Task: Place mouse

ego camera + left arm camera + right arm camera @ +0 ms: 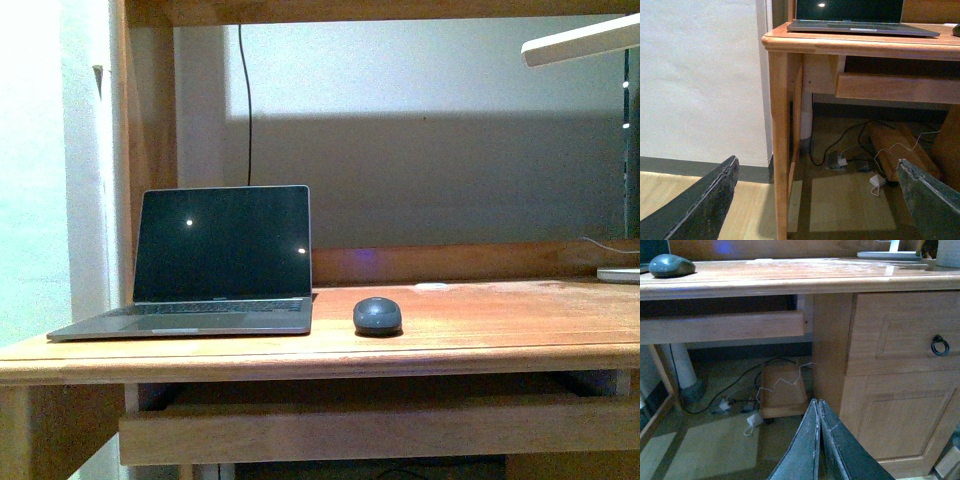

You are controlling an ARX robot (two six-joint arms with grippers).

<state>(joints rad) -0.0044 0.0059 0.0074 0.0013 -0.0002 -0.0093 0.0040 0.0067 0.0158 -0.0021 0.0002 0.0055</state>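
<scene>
On the desk (pixel 500 320), the mouse (pixel 378 315) sits just right of the laptop (pixel 215 265). Below desk level, the left gripper (pixel 815 200) hangs spread apart and empty. The right gripper (pixel 818 440) looks clenched on nothing, though its tips are partly cut off.

Home study corner, wooden desk (pixel 500 330) with drawers, open laptop (pixel 215 260), desk lamp (pixel 580 40), floor cables (pixel 850 150)

Your left hand (pixel 815 200) shows two broad dark fingers (pixel 700 205), matte black with a greenish tinge and pale scuffed edges. Your right hand (pixel 819 415) has the same worn dark fingers (pixel 802 450), tapering to narrow tips.
</scene>
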